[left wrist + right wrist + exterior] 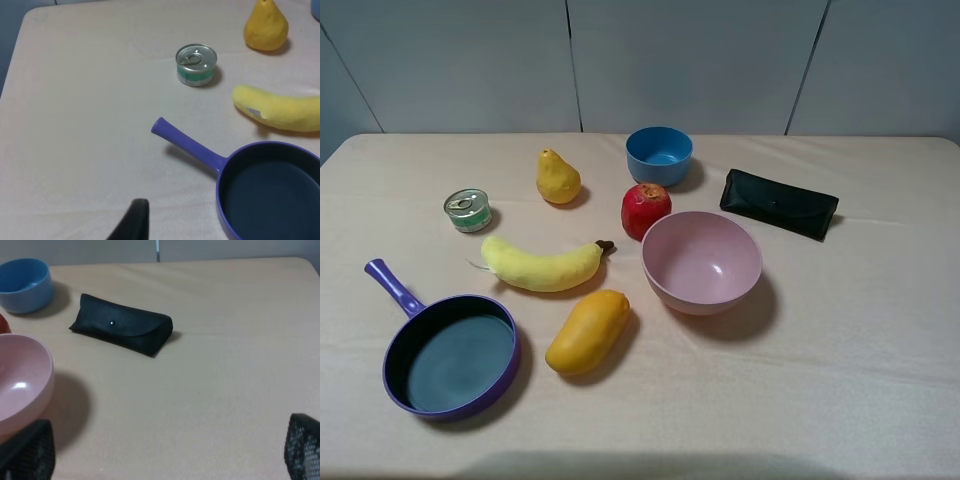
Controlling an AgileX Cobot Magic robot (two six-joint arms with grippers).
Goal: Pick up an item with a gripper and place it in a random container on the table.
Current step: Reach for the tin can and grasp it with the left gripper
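Observation:
The small tin can [468, 210] with a silver pull-ring lid and green-and-white label stands on the beige table [840, 380] at the left; it also shows in the left wrist view [196, 64]. The purple frying pan [450, 355] lies at the front left, empty, with its handle [187, 145] pointing back and to the left. Neither arm shows in the exterior high view. Of the left gripper only one dark fingertip [136, 220] shows, well short of the pan handle. My right gripper [165, 450] is open and empty, with its fingertips [30, 447] far apart.
A yellow pear [558, 178], a banana [542, 266] and a mango [587, 331] lie to the right of can and pan. A red pomegranate [646, 209], a blue bowl [659, 155], a pink bowl [701, 262] and a black case [779, 203] sit to the right.

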